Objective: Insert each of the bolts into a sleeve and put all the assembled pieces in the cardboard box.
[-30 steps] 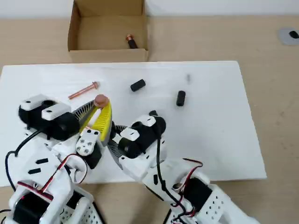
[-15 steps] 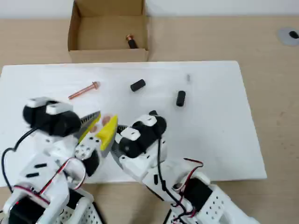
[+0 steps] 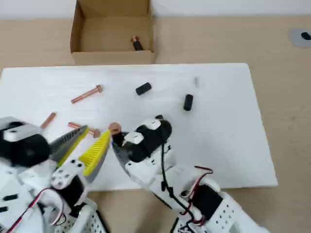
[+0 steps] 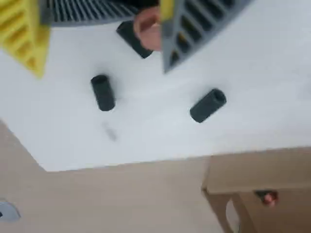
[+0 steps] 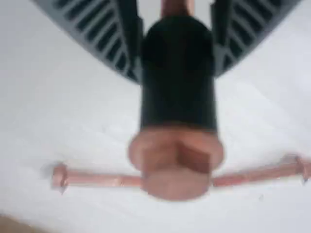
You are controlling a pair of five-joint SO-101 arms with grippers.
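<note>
Tabletop (image 3: 282, 73) | cardboard box (image 3: 99, 34): one assembled piece (image 3: 136, 43), seemingly | right pincer (image 5: 177, 34) pinching sleeved bolt (image 5: 177, 82) | left pincer (image 3: 97, 130) spread

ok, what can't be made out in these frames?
- High view: the sleeve in the right gripper, mostly covered by that arm's wrist.
- High view: far rim of the cardboard box, cut by the top edge.
- High view: grey mark on the white mat, too small to identify.
- Left wrist view: assembled piece in the box, blurred.
</note>
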